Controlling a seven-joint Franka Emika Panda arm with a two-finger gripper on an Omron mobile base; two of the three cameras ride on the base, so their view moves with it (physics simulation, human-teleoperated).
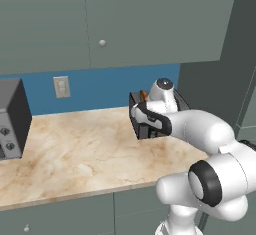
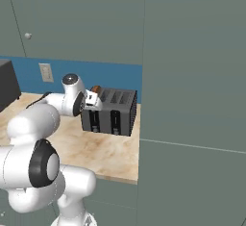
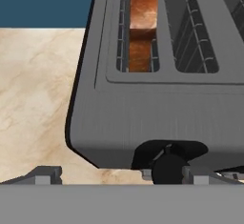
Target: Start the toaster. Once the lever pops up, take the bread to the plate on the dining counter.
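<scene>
A marbled table (image 1: 75, 149) is running along a blue wall under grey-green cabinets. The toaster (image 2: 113, 110) is sitting at its right end, and the pincer (image 2: 91, 98) is hovering at the toaster's front left corner, its tips standing wide apart, gripping nothing. The bread (image 3: 142, 15) is standing in the toaster's leftmost slot, its top protruding; the neighbouring slots are lying empty. Judged advice: centre a tip over the lever knob (image 3: 167, 168), then press straight down until it latches.

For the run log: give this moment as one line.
phase: reaching for lever | gripper: open, at toaster front | bread: standing in leftmost slot | held: nothing
</scene>
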